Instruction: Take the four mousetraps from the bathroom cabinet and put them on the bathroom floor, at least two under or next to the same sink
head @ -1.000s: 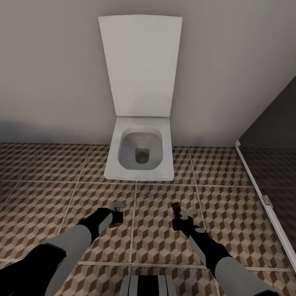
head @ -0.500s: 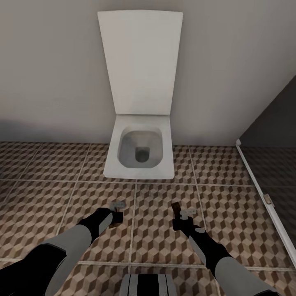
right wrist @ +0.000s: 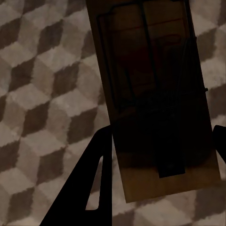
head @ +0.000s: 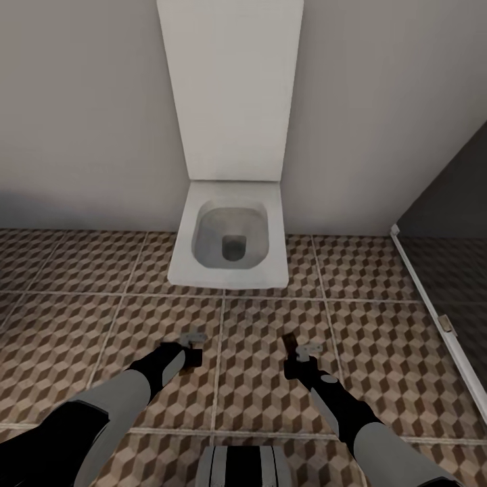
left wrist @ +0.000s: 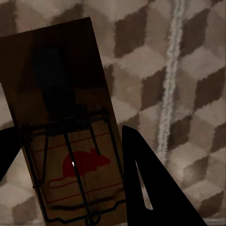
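Head view has shifted closer to the toilet (head: 230, 237), indicating base travel; left gripper (head: 193, 352) fingers (left wrist: 150, 188) and right gripper (head: 297, 357) fingers (right wrist: 92, 188) each clamp a mousetrap (left wrist: 70, 136) (right wrist: 155, 94) above the bathroom floor (head: 379, 338), no sink reached.

Two slim arms, each clad in pale grey shells broken by black bands at the joints. Left arm (head: 101, 412) thicker toward the shoulder, black at its upper part; right arm (head: 352, 419) narrower, grey with black sections. Black wrists, ending in small grey plates. Flat, black, tapered fingers (left wrist: 150, 188), matte and unmarked. Grey trunk top (head: 242, 467) with dark vertical stripes.
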`<state>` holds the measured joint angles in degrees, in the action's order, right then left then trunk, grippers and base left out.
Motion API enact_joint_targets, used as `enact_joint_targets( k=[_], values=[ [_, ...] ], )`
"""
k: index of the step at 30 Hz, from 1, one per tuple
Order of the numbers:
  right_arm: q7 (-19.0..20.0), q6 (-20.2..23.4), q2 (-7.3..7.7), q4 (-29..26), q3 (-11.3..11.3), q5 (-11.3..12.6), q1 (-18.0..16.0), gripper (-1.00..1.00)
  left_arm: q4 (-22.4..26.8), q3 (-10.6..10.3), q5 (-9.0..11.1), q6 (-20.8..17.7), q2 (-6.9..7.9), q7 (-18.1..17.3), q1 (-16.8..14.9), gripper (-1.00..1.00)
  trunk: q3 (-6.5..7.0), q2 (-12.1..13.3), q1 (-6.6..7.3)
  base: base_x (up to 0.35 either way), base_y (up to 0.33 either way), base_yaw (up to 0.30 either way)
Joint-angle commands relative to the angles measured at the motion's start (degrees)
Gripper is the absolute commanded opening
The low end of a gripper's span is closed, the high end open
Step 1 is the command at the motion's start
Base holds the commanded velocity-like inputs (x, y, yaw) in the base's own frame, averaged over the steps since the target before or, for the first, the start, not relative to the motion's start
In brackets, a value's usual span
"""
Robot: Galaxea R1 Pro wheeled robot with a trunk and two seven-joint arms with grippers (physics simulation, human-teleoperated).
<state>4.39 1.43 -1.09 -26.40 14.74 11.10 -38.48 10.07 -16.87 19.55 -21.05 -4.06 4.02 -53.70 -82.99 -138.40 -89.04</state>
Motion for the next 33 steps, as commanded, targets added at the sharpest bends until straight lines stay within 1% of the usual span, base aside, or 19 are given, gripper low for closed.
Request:
enact_joint_targets(
  k=[1, 2, 10, 20, 30, 33],
  values=[
    [0.09, 0.15, 0.04, -0.06, 0.21, 0.69, -0.02, -1.00, 0.12, -0.39, 0.40, -0.31, 0.02, 0.20, 0.00, -1.00, -0.22, -0.43, -0.21, 0.000, 0.000, 0.000],
    [0.09, 0.15, 0.04, -0.06, 0.21, 0.69, -0.02, -1.00, 0.12, -0.41, 0.40, -0.31, 0.02, 0.20, 0.00, -1.00, -0.40, -0.83, -0.43, 0.000, 0.000, 0.000],
    [0.09, 0.15, 0.29, -0.21, 0.22, 0.73, -0.02, -1.00, 0.12, -0.39, 0.40, -0.31, 0.02, 0.20, 0.00, -1.00, -0.40, -0.83, -0.43, 0.000, 0.000, 0.000],
    [1.61, 0.15, 0.48, -0.50, 0.24, 0.64, -0.02, -1.00, 0.12, -0.38, 0.40, -0.31, 0.02, 0.20, 0.00, -1.00, -2.19, -4.84, -2.63, 0.000, 0.000, 0.000],
    [1.61, 0.21, 0.48, -0.58, 0.21, 0.60, -0.02, -1.00, 0.12, -0.36, 0.40, -0.30, 0.02, 0.20, 0.00, -1.00, -4.41, -4.97, -2.89, 0.000, 0.000, 0.000],
    [1.54, 0.34, 0.43, -0.58, 0.21, 0.59, -0.02, -1.00, 0.12, -0.38, 0.40, -0.31, 0.02, 0.20, 0.00, -1.00, -4.41, -4.97, -2.89, 0.000, 0.000, 0.000]
  ],
)
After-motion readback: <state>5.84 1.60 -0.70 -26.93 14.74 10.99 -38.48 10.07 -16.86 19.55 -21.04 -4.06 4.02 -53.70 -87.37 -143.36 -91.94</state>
